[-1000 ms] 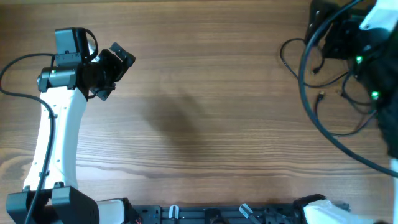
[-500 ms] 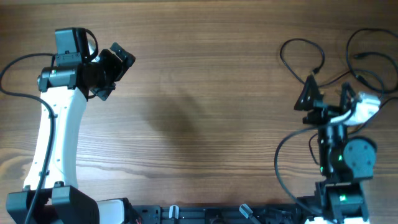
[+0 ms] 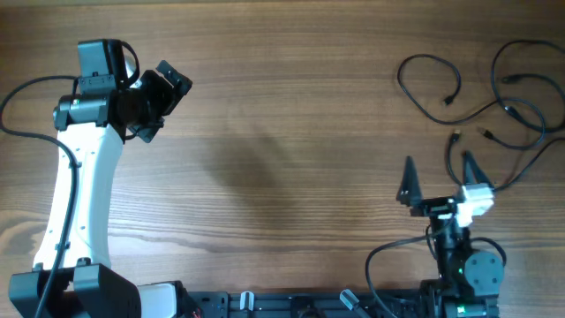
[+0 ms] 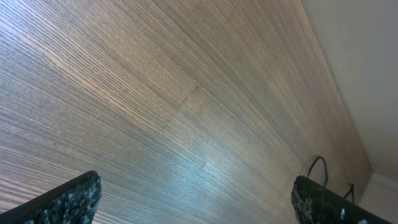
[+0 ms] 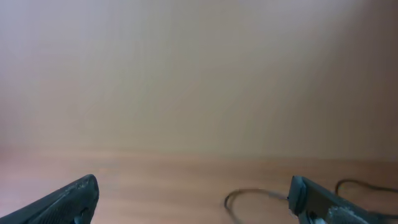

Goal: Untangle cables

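Observation:
Several thin black cables (image 3: 481,97) lie in loose loops at the far right of the wooden table, their small plug ends apart. A loop of them also shows in the right wrist view (image 5: 249,198) and faintly in the left wrist view (image 4: 320,168). My right gripper (image 3: 437,172) is open and empty, pulled back near the front edge, below the cables and apart from them. My left gripper (image 3: 163,93) is open and empty at the far left, over bare wood.
The thick black arm cable (image 3: 26,106) curves beside the left arm's white link (image 3: 79,194). A black rail (image 3: 300,305) runs along the table's front edge. The table's far edge meets a pale wall (image 4: 367,74).
My right arm has drawn back from over the cables toward the front edge, leaving them lying in loose loops. My left arm has not moved.

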